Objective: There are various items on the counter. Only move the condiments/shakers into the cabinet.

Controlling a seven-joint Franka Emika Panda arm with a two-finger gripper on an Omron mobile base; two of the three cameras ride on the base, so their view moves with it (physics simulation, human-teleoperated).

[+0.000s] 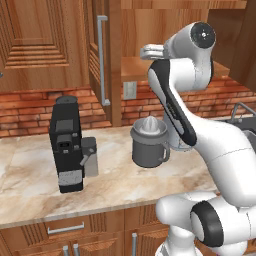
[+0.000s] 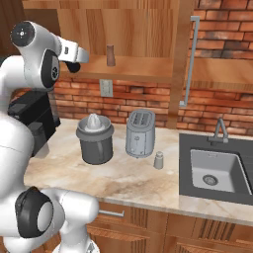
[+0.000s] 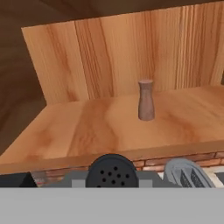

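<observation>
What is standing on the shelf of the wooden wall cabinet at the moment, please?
A brown wooden shaker stands upright on the cabinet shelf, apart from the back wall. In the hand view, a black shaker sits in the gripper below the shelf's front edge. The shelf's left end is in view.

Even, soft light is being cast over all three rendered views, with no glare or blown highlights being produced. Faint shadows are being thrown on the counter (image 1: 30,175) beside the coffee machine (image 1: 67,145) and juicer (image 2: 95,139). The cabinet (image 3: 109,127) interior is being kept evenly lit. Textures are being rendered slightly soft, without edge distortion.
</observation>
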